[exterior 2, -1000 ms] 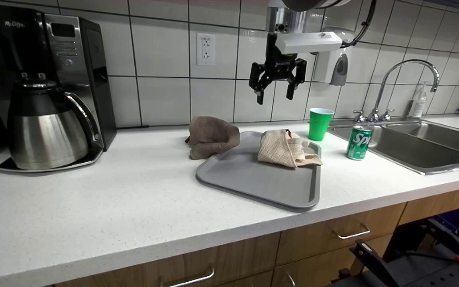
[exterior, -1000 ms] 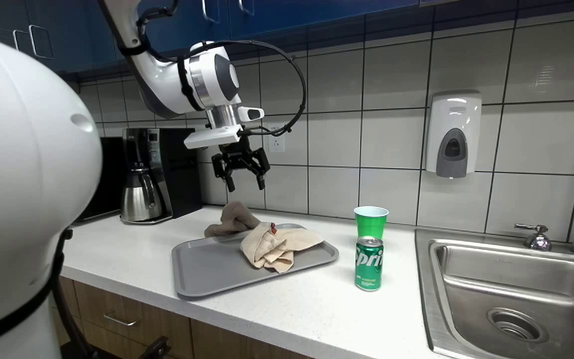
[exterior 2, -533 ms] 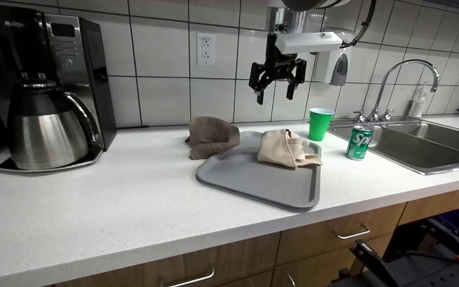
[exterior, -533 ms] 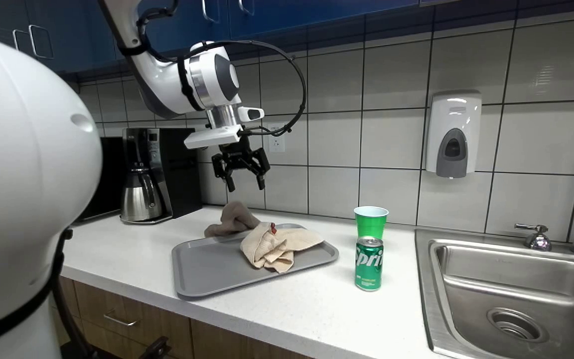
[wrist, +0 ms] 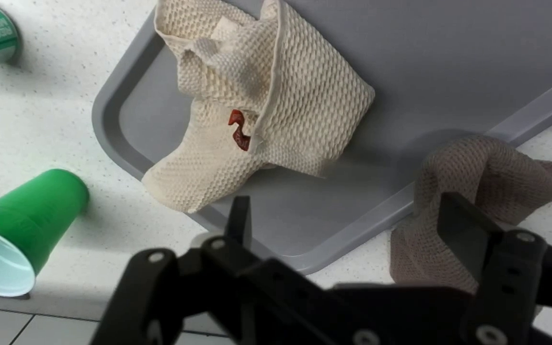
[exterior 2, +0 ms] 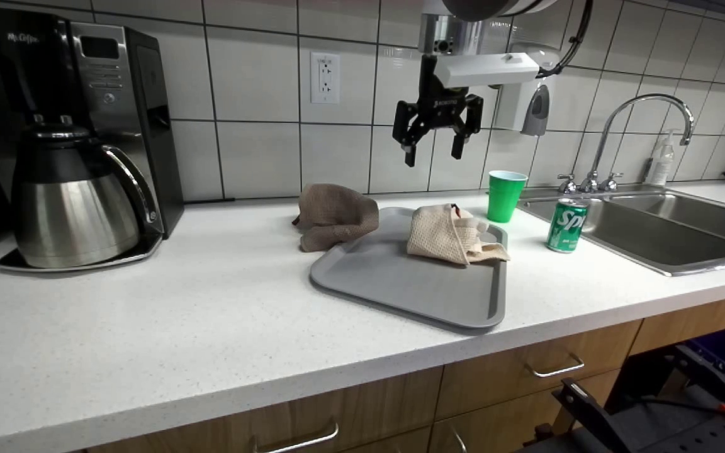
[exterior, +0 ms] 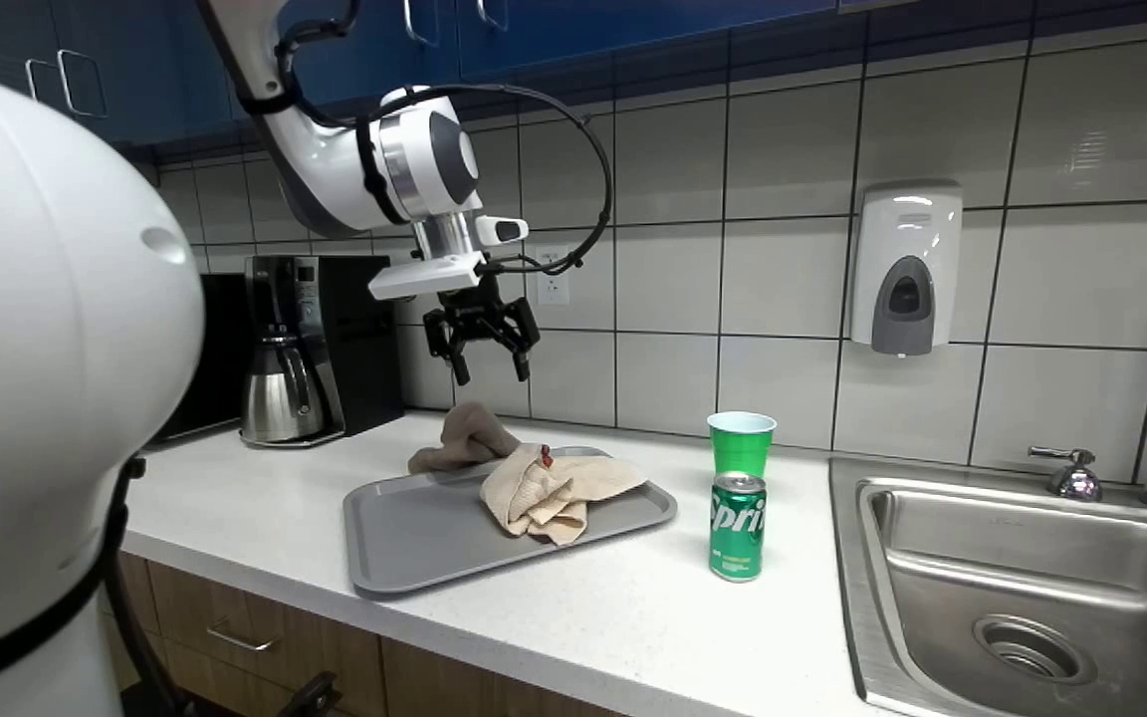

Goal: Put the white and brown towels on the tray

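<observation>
The cream-white towel [exterior: 544, 490] lies crumpled on the grey tray [exterior: 414, 533], near one end, with a corner reaching the rim. It also shows in the wrist view [wrist: 304, 96], with a small red tag or wrapper in its fold. The brown towel [exterior 2: 337, 214] lies bunched on the counter beside the tray. In the wrist view the brown towel [wrist: 429, 239] overlaps the tray's rim. My gripper [exterior: 492, 374] is open and empty, raised well above the towels in both exterior views. In the wrist view one finger of the gripper [wrist: 348, 211] covers part of the brown towel.
A green cup [exterior 2: 506, 196] and a Sprite can [exterior: 738, 528] stand beside the tray, on the side of the sink [exterior: 1022, 588]. A coffee maker with a steel carafe [exterior 2: 79, 207] stands at the other end. The tiled wall is close behind the brown towel.
The gripper has dipped very slightly in the last half second. The towels, tray, cup and can have not moved.
</observation>
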{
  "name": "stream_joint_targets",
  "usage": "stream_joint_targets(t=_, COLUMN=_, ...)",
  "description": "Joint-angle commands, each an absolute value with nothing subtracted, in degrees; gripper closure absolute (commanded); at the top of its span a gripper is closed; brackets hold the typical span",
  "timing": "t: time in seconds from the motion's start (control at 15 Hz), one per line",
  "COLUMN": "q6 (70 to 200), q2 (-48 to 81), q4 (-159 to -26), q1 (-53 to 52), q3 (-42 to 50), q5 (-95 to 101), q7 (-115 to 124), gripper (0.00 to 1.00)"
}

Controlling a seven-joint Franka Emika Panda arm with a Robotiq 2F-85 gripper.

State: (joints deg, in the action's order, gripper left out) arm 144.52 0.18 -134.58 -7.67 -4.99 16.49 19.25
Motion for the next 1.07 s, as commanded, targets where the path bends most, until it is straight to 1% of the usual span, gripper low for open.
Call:
stream_joint_targets(t=0.0, q6=145.2, q2=1.9, q4=-132.4, q1=-7.2, q3=-5.4, q5=17.4, q7=18.6, gripper=0.00)
stream_joint_targets(t=0.47, q6=146.3, q2=9.6, q4=-125.8, q1=-7.8, q3=-5.1, q5=16.1, q7=14.7, gripper=0.00)
stream_joint_targets(t=1.0, q6=144.3, q2=18.7, q4=-115.6, q1=-12.0, q3=-5.2, q5=16.8, q7=14.4, gripper=0.00)
